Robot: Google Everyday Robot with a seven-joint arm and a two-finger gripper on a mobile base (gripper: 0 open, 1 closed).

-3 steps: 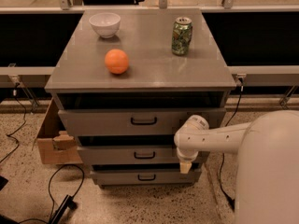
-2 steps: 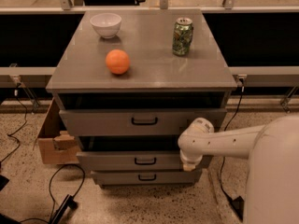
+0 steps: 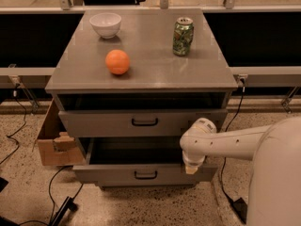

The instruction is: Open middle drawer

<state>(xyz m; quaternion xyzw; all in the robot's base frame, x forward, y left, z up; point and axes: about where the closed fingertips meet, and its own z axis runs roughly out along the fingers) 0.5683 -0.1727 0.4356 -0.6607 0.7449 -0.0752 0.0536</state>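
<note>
The middle drawer point(image 3: 108, 174) is a wide grey drawer with a small black loop handle point(image 3: 146, 175) at the centre of its front. It stands pulled out, and its plain grey interior point(image 3: 136, 152) shows. My gripper point(image 3: 191, 167) hangs from the white arm point(image 3: 235, 142) at the right end of the drawer's front, at its top edge. The top drawer point(image 3: 103, 122) above it is also pulled partly out. The bottom drawer is hidden under the middle one.
On the cabinet top point(image 3: 141, 74) sit an orange point(image 3: 117, 61), a white bowl point(image 3: 105, 24) and a green can point(image 3: 183, 36). A cardboard box point(image 3: 51, 142) stands on the floor at the left. Cables point(image 3: 14, 149) run across the floor.
The middle drawer has slid out toward the camera, showing its inside. My gripper has moved only a little.
</note>
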